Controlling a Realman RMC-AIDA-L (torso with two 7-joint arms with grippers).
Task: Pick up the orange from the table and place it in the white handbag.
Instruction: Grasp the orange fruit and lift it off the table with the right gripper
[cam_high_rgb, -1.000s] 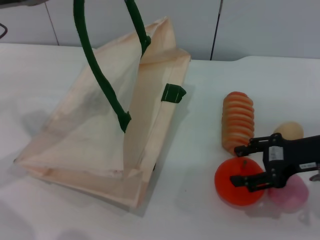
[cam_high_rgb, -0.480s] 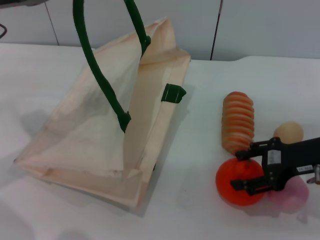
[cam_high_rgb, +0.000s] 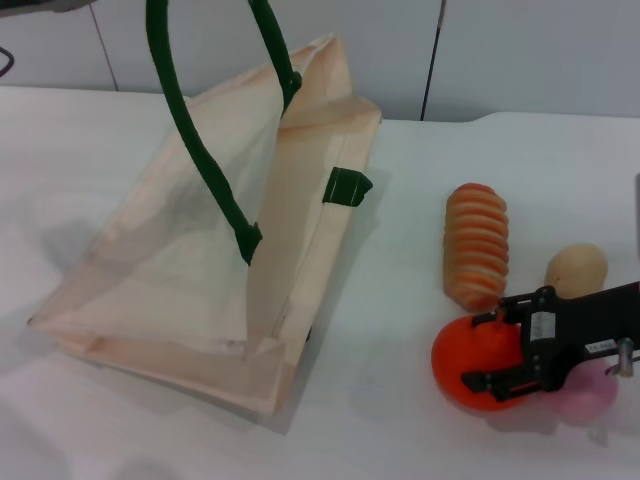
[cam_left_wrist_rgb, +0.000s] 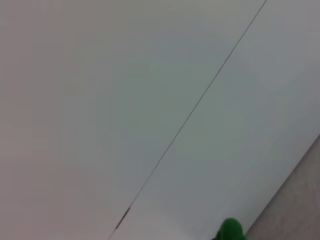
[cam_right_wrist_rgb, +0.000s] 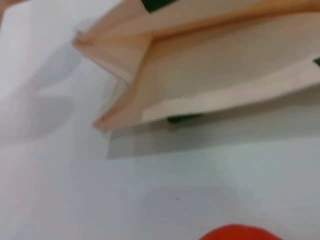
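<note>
Right gripper (cam_high_rgb: 493, 350): black fingers spread around the orange (cam_high_rgb: 470, 360) on the counter (cam_high_rgb: 400, 400), not yet clenched; likely light, smooth, rigid, slip-prone; grip across widest girth.

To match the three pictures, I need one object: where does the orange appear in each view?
Head view: the orange is at the lower right on the table, between the right gripper's fingers.
Left wrist view: not in it.
Right wrist view: only its top edge shows at the bottom.
Shared landmark: the white handbag.
</note>
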